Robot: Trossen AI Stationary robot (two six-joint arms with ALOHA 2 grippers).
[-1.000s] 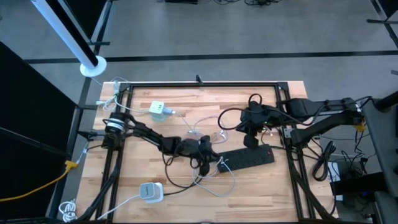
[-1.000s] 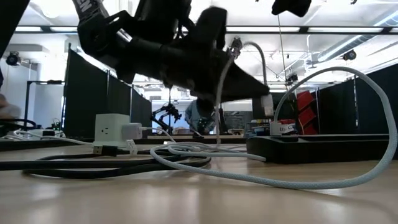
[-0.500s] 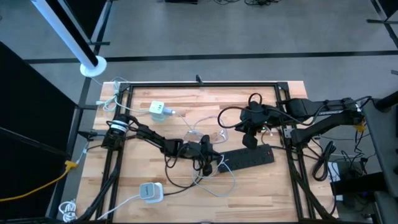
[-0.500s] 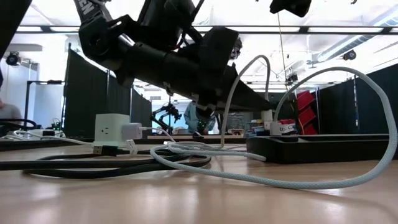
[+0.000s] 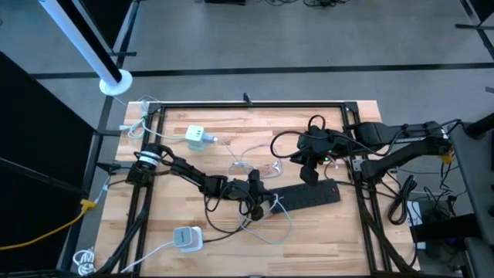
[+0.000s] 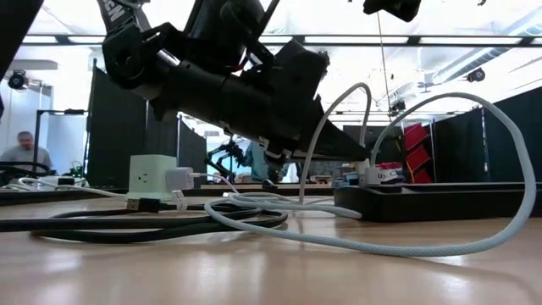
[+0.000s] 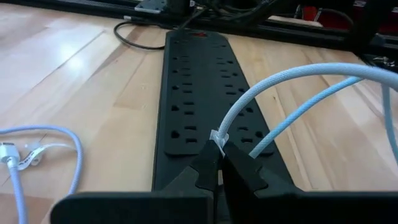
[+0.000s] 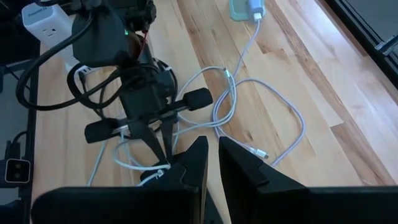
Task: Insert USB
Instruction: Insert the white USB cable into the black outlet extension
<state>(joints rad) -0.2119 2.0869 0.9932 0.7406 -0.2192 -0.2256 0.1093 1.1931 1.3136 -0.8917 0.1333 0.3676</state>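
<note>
A small white charger block (image 5: 185, 238) is lying at the near left of the wooden desk (image 5: 231, 147), and a pale green charger cube (image 5: 198, 136) is sitting toward the far left with a white cord running from it. The left arm is reaching across the middle of the desk, and its left pincer (image 5: 265, 207) is hovering just at the left end of the black power strip (image 5: 307, 196). In the left wrist view the left pincer (image 7: 219, 163) is clamping shut on the white braided USB cable (image 7: 273, 87), pinching it near its end right above the strip's (image 7: 202, 81) sockets, while the cable is arching up and away; the plug tip itself is hidden between the fingers. In the low view the same cable (image 6: 500, 135) is looping high over the strip (image 6: 440, 202) and trailing down onto the desk. More thin white cords (image 5: 255, 158) are lying loose in the middle. Farther right, the right pincer (image 5: 310, 174) is waiting above the far edge of the strip with its fingers nearly together, holding nothing
</note>
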